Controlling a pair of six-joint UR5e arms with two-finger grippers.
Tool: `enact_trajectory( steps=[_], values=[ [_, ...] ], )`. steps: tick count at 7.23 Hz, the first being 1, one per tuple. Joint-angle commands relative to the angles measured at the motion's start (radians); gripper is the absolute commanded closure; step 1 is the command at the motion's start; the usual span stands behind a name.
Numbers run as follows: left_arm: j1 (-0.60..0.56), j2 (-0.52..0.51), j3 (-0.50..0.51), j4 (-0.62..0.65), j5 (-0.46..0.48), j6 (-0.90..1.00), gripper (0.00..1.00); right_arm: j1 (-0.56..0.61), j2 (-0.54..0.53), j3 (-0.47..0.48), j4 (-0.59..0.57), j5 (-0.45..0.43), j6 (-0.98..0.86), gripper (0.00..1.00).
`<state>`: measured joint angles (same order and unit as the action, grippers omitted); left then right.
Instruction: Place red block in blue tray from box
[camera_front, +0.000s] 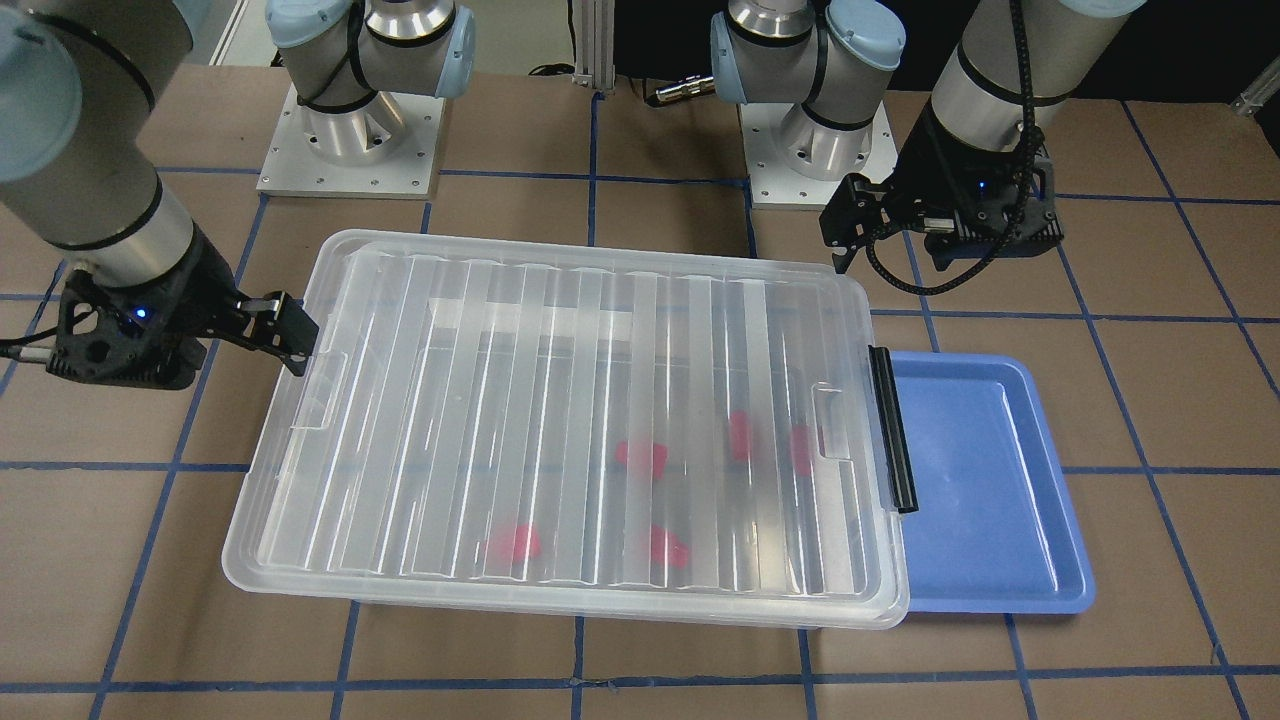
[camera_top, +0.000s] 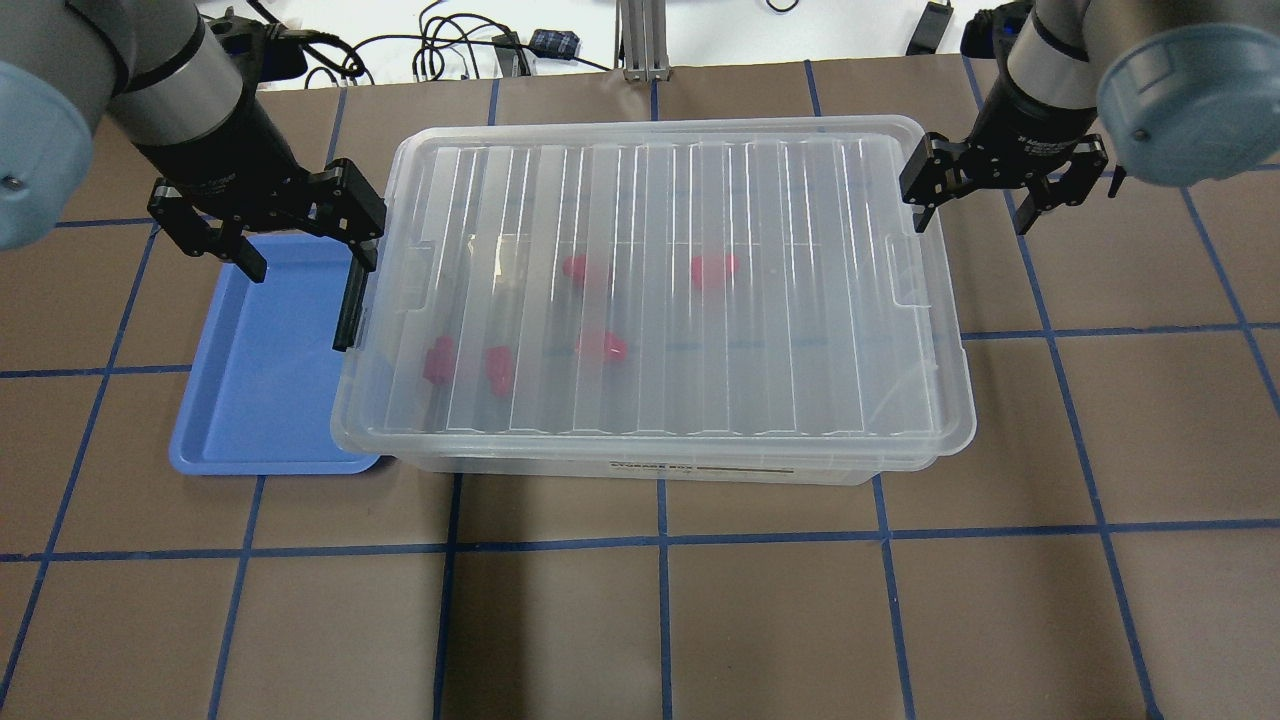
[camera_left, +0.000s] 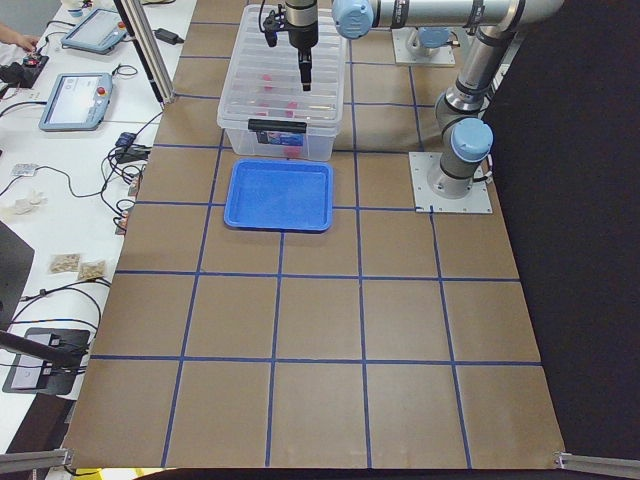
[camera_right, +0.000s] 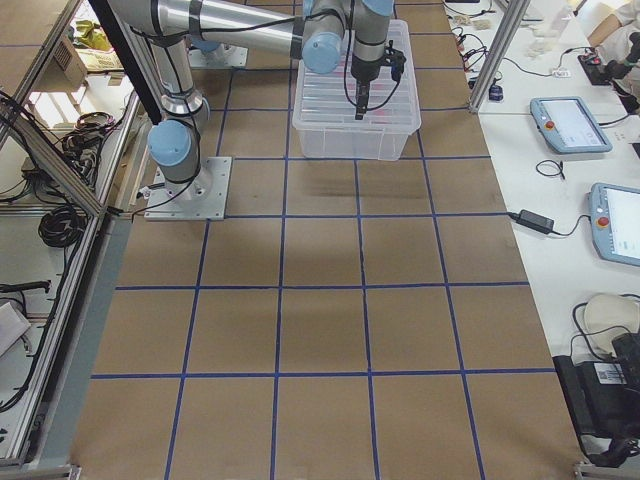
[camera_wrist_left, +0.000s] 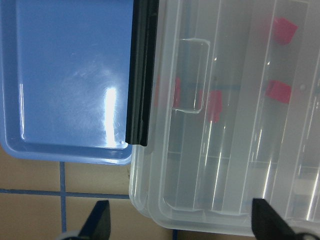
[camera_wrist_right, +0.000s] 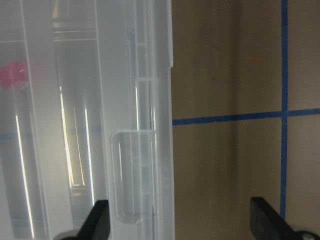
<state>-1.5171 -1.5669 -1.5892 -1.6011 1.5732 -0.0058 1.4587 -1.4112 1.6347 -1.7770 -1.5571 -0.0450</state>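
The box (camera_top: 650, 290) is a clear bin with its ribbed lid on and a black bar (camera_top: 350, 305) at its left end. Several red blocks show blurred through the lid, such as one (camera_top: 712, 268) near the middle and one (camera_top: 438, 358) near the black bar. The blue tray (camera_top: 260, 360) lies against the box's left end and holds nothing. My left gripper (camera_top: 310, 265) is open and empty above the tray's far side and the box's left edge. My right gripper (camera_top: 973, 222) is open and empty above the box's far right corner.
The table is brown with blue tape lines (camera_top: 660, 545). The two arm bases (camera_front: 350, 140) stand behind the box. In the left wrist view, the tray (camera_wrist_left: 65, 75), bar (camera_wrist_left: 142, 75) and a lid handle recess (camera_wrist_left: 192, 75) show beyond the fingers.
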Motion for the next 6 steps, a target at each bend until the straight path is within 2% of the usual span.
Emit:
enact_trajectory(
  steps=[1, 6],
  values=[
    [0.000, 0.001, 0.000, 0.001, 0.001, 0.003, 0.00, -0.003, 0.050, 0.020, -0.088, 0.000, -0.001, 0.01],
    [0.002, 0.001, 0.000, 0.004, -0.001, 0.000, 0.00, -0.029, 0.054, 0.060, -0.119, -0.011, -0.062, 0.02]
  ],
)
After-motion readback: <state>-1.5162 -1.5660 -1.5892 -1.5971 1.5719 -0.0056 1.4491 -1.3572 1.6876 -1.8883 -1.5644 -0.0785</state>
